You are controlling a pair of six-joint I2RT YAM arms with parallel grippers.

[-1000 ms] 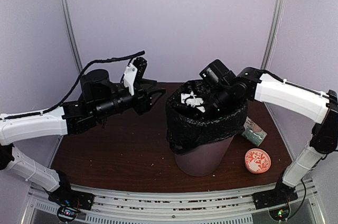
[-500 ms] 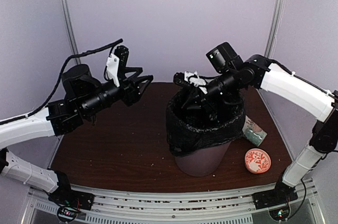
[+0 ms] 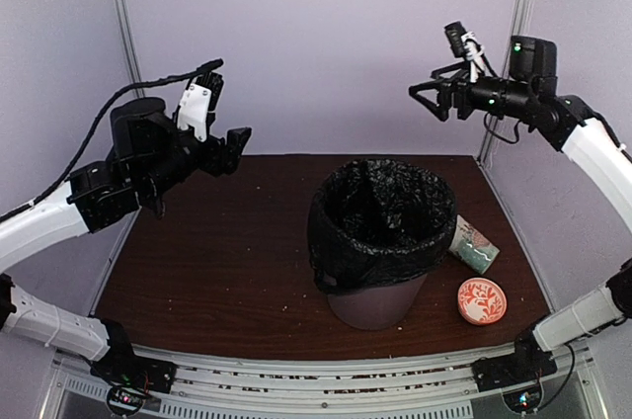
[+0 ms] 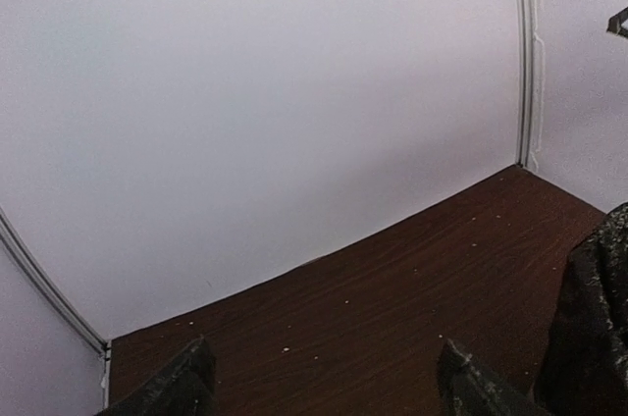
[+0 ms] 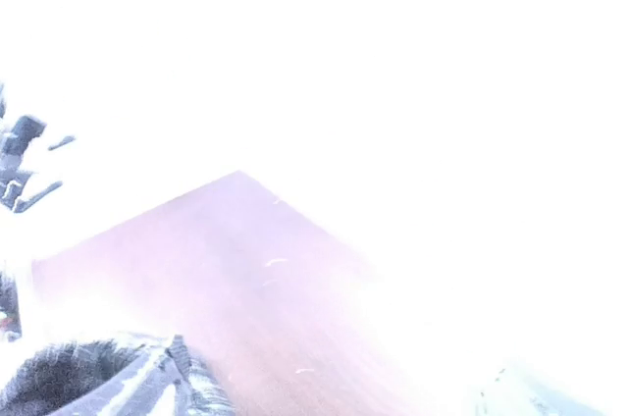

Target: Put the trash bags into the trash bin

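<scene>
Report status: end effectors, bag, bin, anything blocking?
Left end effector open, empty. Right end effector open, empty; both raised. Black trash bag lines trash bin, draped over rim. Mug lying beside bin, not blocking.

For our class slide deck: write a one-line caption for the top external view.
Black trash bag lines the mauve trash bin; left gripper and right gripper hover open above the table.

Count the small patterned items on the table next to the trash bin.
2. A patterned mug lies on its side right of the trash bin; a round red-and-white disc sits nearer the front edge. Others may hide behind the bin.
</scene>
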